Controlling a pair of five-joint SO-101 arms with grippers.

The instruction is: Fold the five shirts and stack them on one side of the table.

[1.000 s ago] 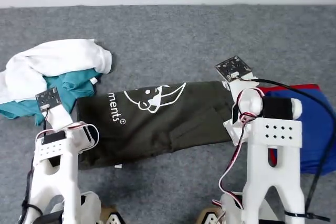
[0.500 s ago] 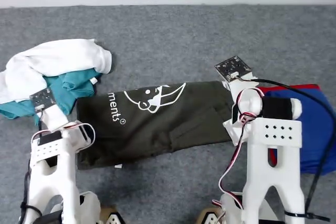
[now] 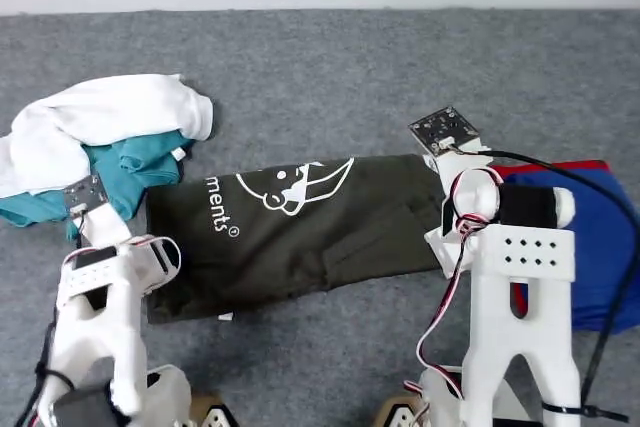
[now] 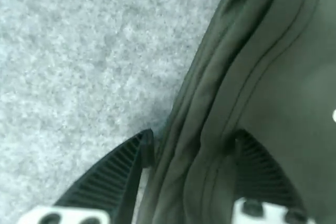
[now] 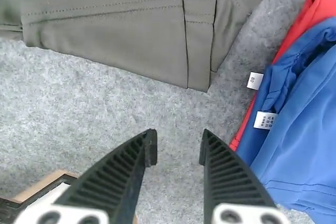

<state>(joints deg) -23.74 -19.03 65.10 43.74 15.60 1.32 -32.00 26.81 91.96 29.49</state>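
A folded dark olive shirt (image 3: pixel 300 227) with a white print lies across the middle of the grey table. My left gripper (image 4: pixel 191 150) is open at its left end: one finger (image 4: pixel 118 174) rests on the carpet, the other (image 4: pixel 260 174) lies on the cloth, and the shirt's folded edge (image 4: pixel 210 93) runs between them. My right gripper (image 5: pixel 176 142) hangs open over bare carpet just off the olive shirt's (image 5: pixel 121 19) sleeve end. A white shirt (image 3: pixel 100 122) lies crumpled over a teal one (image 3: pixel 135 169) at the left. A blue shirt (image 3: pixel 600 237) lies on a red one (image 3: pixel 590 165) at the right.
The left arm (image 3: pixel 100 282) and right arm (image 3: pixel 510 237) stand at the near edge. In the right wrist view, the blue shirt (image 5: pixel 304 103) and red shirt (image 5: pixel 310 9) lie close beside the gripper. Grey carpet (image 3: pixel 330 87) stretches behind the olive shirt.
The left arm has shifted slightly left and back toward the near edge at the olive shirt's left end. The right arm and the shirts have not moved.
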